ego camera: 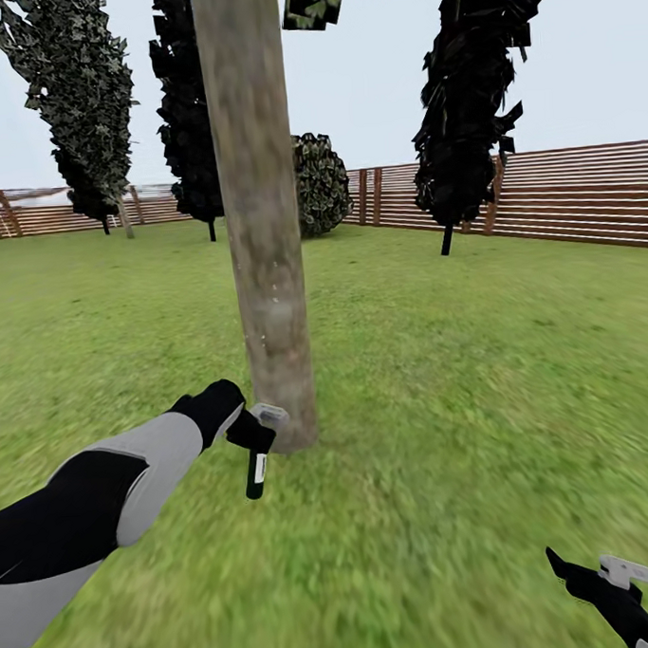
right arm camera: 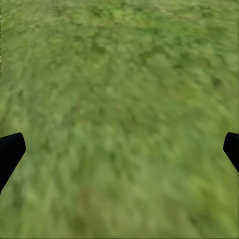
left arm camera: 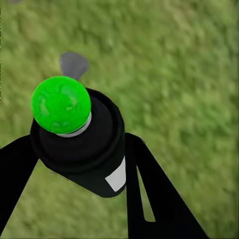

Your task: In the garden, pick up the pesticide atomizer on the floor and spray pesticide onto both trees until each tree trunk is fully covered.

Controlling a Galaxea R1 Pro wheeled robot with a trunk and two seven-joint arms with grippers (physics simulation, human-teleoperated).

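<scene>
**Atomizer in my left grip at the base of the trunk**

My left gripper [ego camera: 252, 430] is extended low toward the foot of the tree trunk [ego camera: 258, 213], which stands on the grass [ego camera: 479, 373] directly ahead. Its jaws are clamped on the pesticide atomizer [ego camera: 257, 470]; in the head view the dark body hangs downward from the grip, just beside the trunk's base, with a small pale label on its side. I cannot tell whether it touches the bark.

In the left wrist view the atomizer [left arm camera: 84, 144] sits between my two black fingers [left arm camera: 149, 194], both pressed against its dark body. It carries a bright green ball-shaped cap [left arm camera: 60, 104] and a white label patch. Grass lies beyond it.

My right gripper [ego camera: 603, 575] is low at my right side, well apart from the trunk. The right wrist view shows its fingertips [right arm camera: 10, 152] spread wide at opposite edges, nothing between them, grass underneath.

Background: dark narrow trees [ego camera: 469, 98], a round bush [ego camera: 321, 183], and a brown slatted fence [ego camera: 583, 196].
</scene>
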